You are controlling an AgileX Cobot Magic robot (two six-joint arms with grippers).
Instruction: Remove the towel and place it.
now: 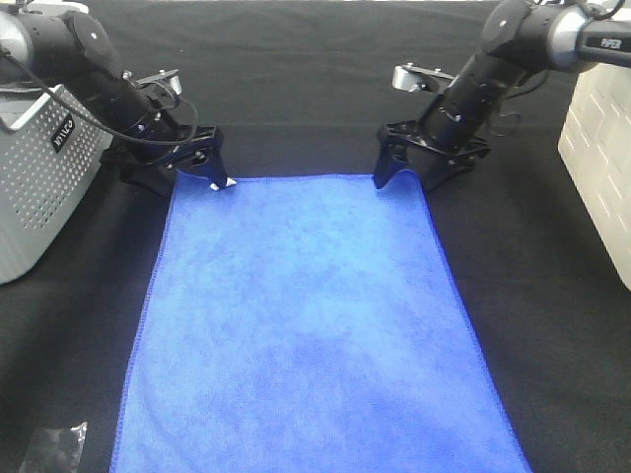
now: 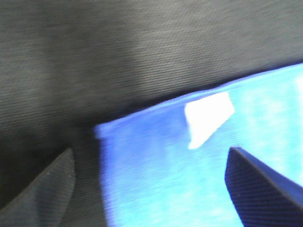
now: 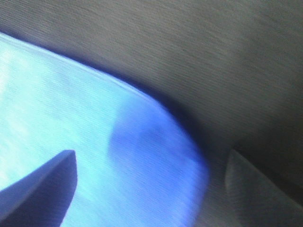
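- Black table cloth (image 1: 296, 79): covers the whole tabletop.
- Towel (image 1: 315, 335): blue, spread flat at the centre, reaching from mid-table to the near edge.
- Grey perforated basket (image 1: 39, 187): left edge.
- White crate (image 1: 601, 148): right edge.
- Left gripper (image 1: 197, 175): jaws apart, straddling the towel's far left corner.
- Right gripper (image 1: 406, 175): jaws apart, straddling the far right corner.
- White tag (image 1: 222, 184): on the towel's far left corner.

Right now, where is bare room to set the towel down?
Free: black cloth between towel and grey basket, between towel and white basket, and beyond the towel's far edge. Crowded: the far corners, at the left end effector and right end effector.
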